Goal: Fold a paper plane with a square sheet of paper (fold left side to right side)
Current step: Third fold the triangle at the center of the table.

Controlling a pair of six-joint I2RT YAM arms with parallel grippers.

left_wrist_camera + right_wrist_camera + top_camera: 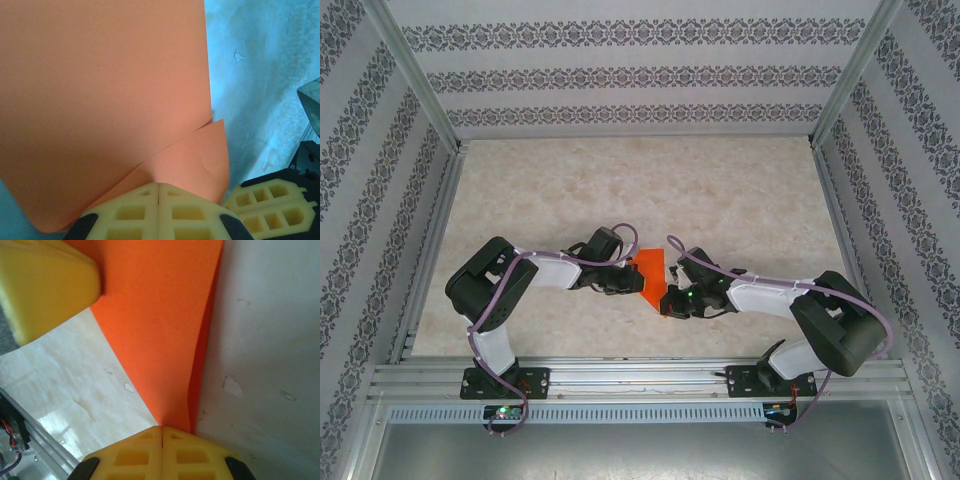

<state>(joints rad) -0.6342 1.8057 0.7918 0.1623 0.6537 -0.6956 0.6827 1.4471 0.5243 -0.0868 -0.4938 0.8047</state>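
From the overhead view I see the square sheet of paper (653,272), bright orange-red, lying mid-counter (620,190) on a pale marbled surface, with the left pincer (626,282) at its left edge and the right pincer (671,300) at its near corner. In the left wrist view, my left pincer (158,187) is clenched, its yellow waffle-pattern pads pressed flat together and their tips touching the paper (100,100), where a small flap folds over the smooth, matte sheet. I cannot tell whether the paper is pinched or only pressed. The right pincer's pads (270,202) sit just beside it. In the right wrist view, the right pincer (161,430) is likewise clenched, its tips meeting the narrow point of the paper (155,315), which shows one raised crease along its right edge. The other arm's yellow pad (45,285) rests on the sheet's upper left.
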